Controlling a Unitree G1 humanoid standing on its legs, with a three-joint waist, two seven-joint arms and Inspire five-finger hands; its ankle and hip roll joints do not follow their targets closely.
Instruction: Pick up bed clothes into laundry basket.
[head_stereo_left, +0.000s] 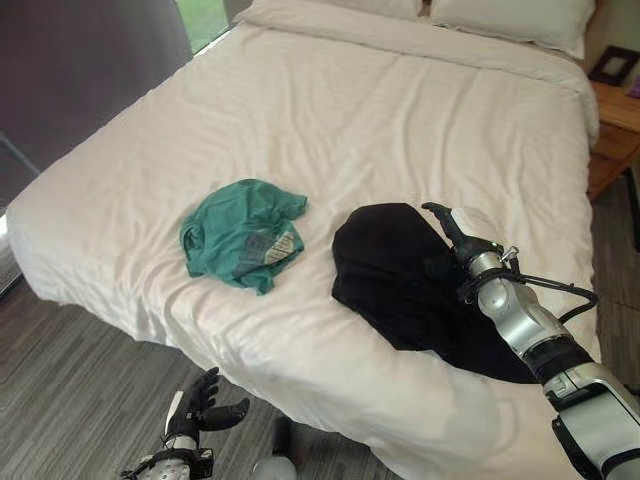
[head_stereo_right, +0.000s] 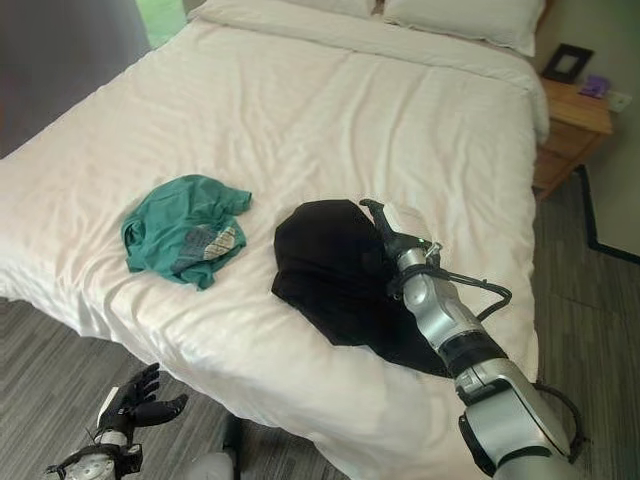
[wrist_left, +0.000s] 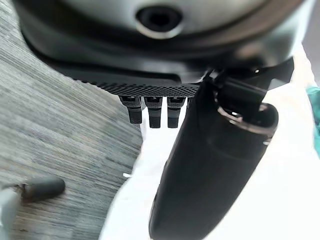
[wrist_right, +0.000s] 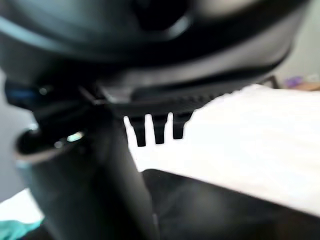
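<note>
Black garment and crumpled teal shirt lie near the bed foot edge. Right hand over the black one, fingers straight; left hand relaxed above the floor.

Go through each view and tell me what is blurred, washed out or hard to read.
Left eye view: even light; the black garment is so dark that its folds barely read, while the green garment is crisp. Right wrist view: the right hand is a soft blur, and the white sheet glares bright. Left wrist view: the left hand shows sharp, the sheet beyond washed out.
</note>
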